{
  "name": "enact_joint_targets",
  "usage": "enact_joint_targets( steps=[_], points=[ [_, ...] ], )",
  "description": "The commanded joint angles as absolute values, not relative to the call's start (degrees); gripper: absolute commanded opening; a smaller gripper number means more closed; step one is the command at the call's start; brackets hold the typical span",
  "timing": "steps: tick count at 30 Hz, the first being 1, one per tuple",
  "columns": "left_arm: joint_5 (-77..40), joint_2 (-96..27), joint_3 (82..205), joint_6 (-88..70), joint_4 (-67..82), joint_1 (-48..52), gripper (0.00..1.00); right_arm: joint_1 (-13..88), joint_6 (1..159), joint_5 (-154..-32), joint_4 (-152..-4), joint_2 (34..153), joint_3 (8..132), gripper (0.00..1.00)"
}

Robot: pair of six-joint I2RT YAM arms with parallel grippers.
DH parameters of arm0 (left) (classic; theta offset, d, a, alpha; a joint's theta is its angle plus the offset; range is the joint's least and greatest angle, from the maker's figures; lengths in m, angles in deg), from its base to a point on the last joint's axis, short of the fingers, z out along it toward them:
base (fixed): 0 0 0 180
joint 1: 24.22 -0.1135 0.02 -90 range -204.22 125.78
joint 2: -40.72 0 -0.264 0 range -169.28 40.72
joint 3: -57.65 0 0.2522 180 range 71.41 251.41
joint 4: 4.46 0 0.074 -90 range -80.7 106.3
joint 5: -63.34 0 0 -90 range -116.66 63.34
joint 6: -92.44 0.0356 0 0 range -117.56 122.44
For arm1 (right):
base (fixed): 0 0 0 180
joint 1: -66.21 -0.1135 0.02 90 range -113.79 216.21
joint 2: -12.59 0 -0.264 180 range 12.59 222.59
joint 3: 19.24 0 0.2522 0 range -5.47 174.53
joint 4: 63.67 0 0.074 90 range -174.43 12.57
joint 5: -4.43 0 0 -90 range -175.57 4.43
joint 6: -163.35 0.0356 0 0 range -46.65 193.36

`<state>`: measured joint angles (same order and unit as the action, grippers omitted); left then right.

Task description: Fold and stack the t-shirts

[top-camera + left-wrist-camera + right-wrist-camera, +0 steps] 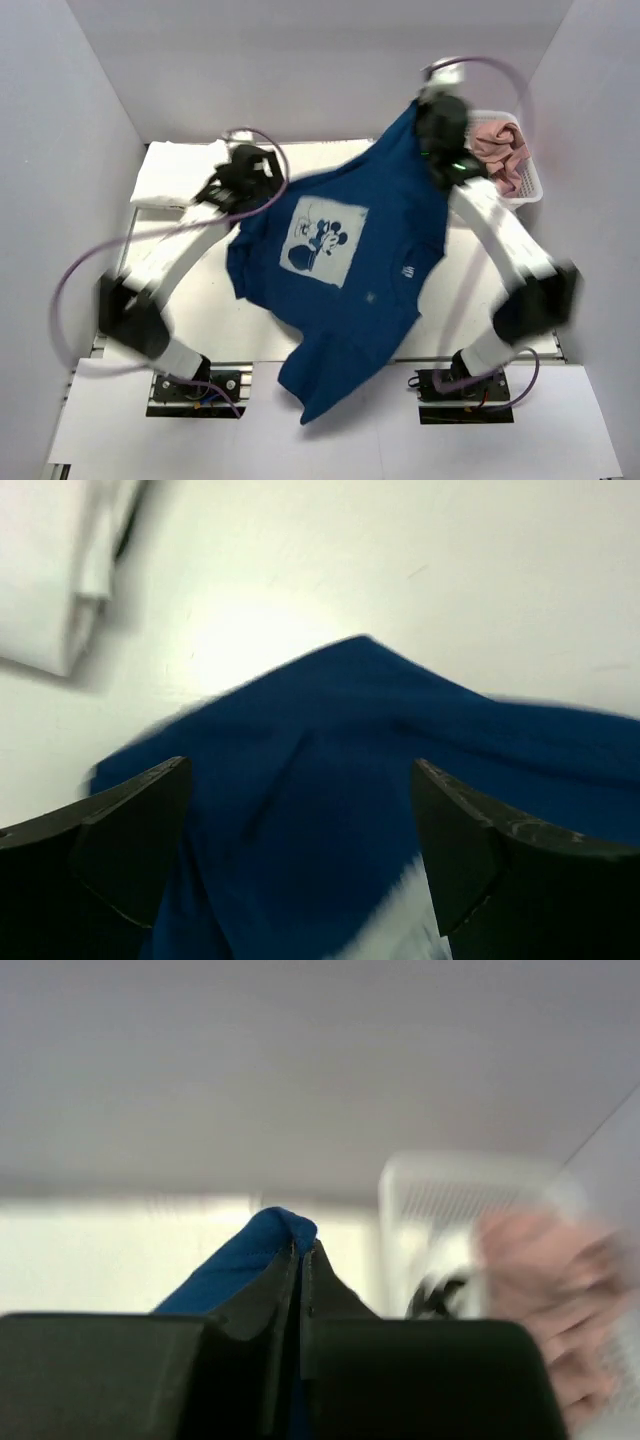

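Now, right tool (300, 1252) tight on the navy t-shirt (390, 300), left tool (300, 770) wide open over it.

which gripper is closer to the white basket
Right. The right gripper, shut on the navy t-shirt, is just beside the basket; the left gripper, open, is far off on the shirt's other side.

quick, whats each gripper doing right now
left gripper: open, holding nothing, jaws wide above the navy t-shirt
right gripper: shut on the navy t-shirt
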<state>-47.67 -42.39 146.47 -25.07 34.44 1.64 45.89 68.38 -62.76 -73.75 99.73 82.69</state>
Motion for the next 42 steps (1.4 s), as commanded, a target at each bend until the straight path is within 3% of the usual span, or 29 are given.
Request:
enact_joint_targets(
  steps=[1,2,3,8,13,21,29,34,42],
  points=[
    [-48.8,-55.6,152.4,-29.2,44.7,-0.8,1.0,46.6,72.9,-57.0,-84.8,113.4,85.7,0.29],
    [-48.2,-58.5,157.3,-29.2,46.5,-0.8,1.0,46.4,75.0,-57.1,-86.3,115.3,88.5,0.68],
    [-48.2,-61.6,158.8,-29.2,47.9,-0.8,1.0,46.3,75.4,-57.8,-89.4,117.9,88.6,0.9],
    [-44.9,-54.6,151.4,-28.0,41.2,-0.8,1.0,44.9,78.5,-68.6,-87.9,110.3,79.7,0.9],
    [-42.7,-45.7,140.2,-29.2,38.6,0.0,1.0,41.3,85.9,-84.8,-82.1,97.2,61.4,0.9],
    [-41.0,-30.0,122.1,-36.2,40.1,0.6,1.0,31.5,92.1,-96.3,-79.5,95.6,46.1,0.9],
    [-40.8,-19.4,115.2,-37.6,42.0,0.6,1.0,28.3,103.8,-100.5,-74.4,105.0,40.2,0.9],
    [-40.8,-18.7,114.6,-38.6,42.0,0.0,1.0,31.4,107.5,-91.4,-82.4,107.3,39.1,0.9],
    [-39.1,-22.9,114.6,-41.1,46.0,0.0,1.0,49.9,104.6,-83.0,-90.8,104.5,38.3,0.9]
  ],
)
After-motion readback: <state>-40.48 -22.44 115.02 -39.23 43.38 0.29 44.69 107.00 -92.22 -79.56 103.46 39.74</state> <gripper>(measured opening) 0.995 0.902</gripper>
